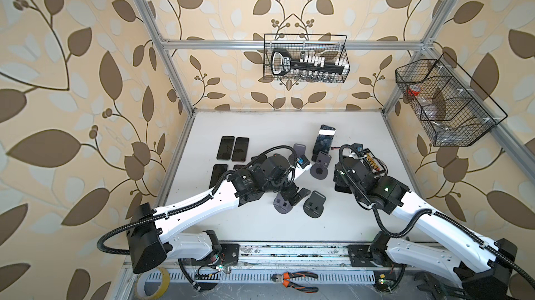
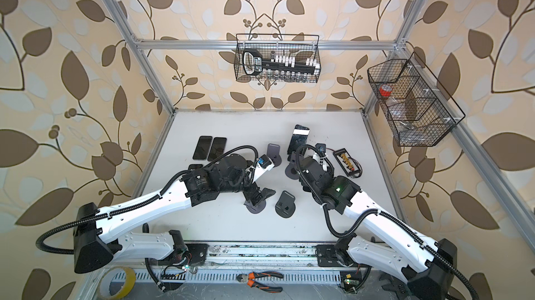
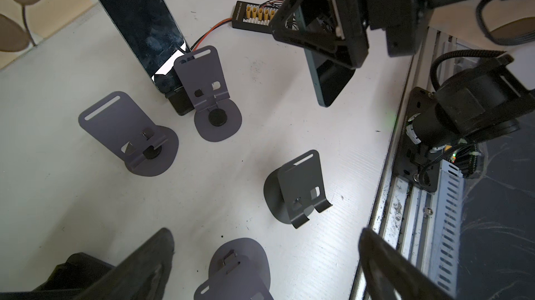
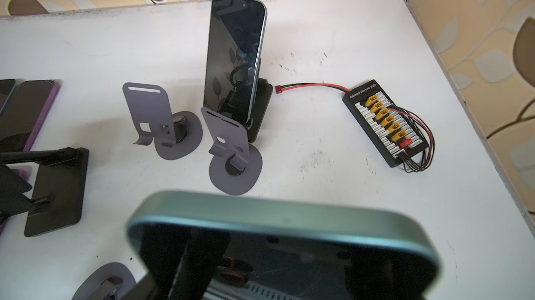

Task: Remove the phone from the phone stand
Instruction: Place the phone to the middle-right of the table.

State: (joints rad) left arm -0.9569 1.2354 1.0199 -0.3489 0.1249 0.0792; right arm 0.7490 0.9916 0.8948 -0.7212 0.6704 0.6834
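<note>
Only wrist-side: phone [image 3: 333, 84] in right gripper [image 3: 307, 28]

Robot lab cell (aluminium frame [image 1: 217, 44])

Both arms wear white shells over black joints, the left arm [image 1: 191, 204] and the right arm [image 1: 431, 220]. A ribbed black cable [image 1: 278, 147] runs along each, cinched with white ties. A green light [image 1: 386, 189] glows on the right one.
</note>
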